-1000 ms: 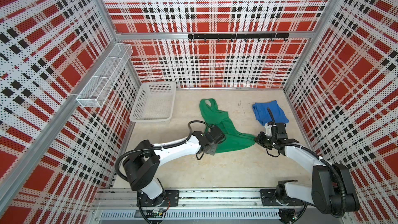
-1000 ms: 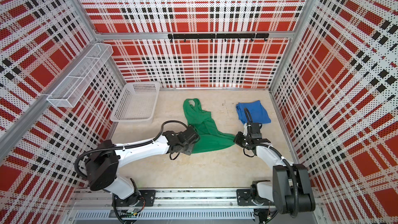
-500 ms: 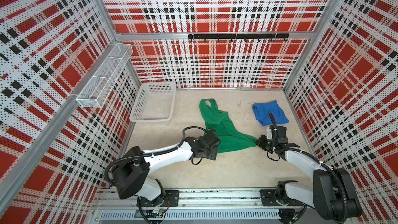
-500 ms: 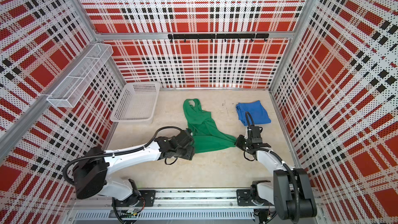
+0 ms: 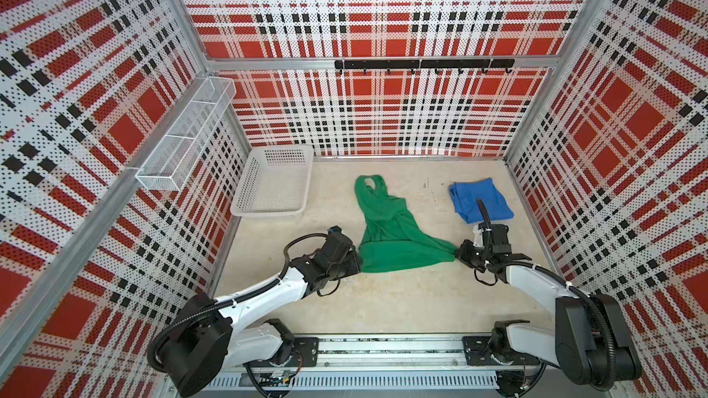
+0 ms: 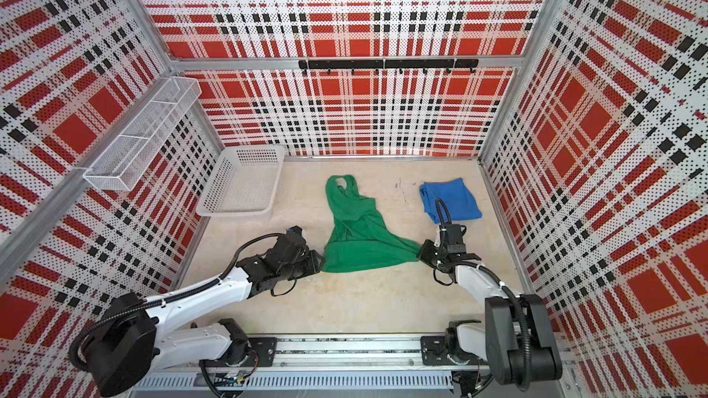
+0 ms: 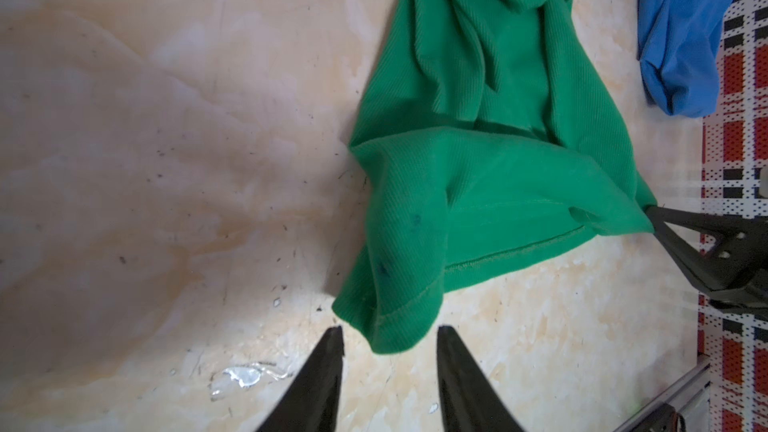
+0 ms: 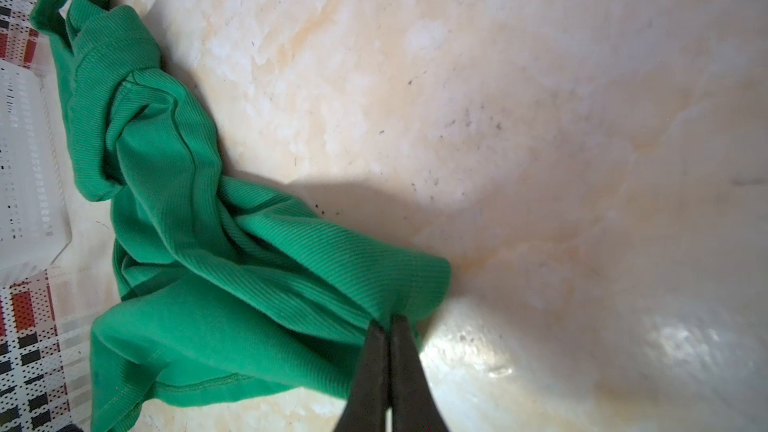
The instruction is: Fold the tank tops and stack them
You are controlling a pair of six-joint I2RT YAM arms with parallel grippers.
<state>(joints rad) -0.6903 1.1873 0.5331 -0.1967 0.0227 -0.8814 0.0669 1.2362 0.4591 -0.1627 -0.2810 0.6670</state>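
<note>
While the right pincer (image 5: 458, 256) is clamped tight on one hem corner of the green tank top (image 5: 387, 241), the left pincer (image 7: 390, 331) stands with its jaws apart, and the opposite hem corner lies loose between the tips, unpinched. That green top sits mid-tabletop (image 5: 383, 300), its hem drawn out into a wide edge facing the front rail (image 5: 383, 350). Its body is bunched narrow, and the straps point toward the back wall. From the hem to the rail the tabletop lies bare. A bare strip also separates the green top from the blue tank top (image 5: 479, 201), which lies in a flat heap at the back right, near the right wall. At the back left, a white basket (image 5: 274, 206) sits against the left wall, near the green straps but apart from them, its perforated floor showing throughout. Above it a wire shelf (image 5: 184, 139) with three compartments hangs on that wall.
</note>
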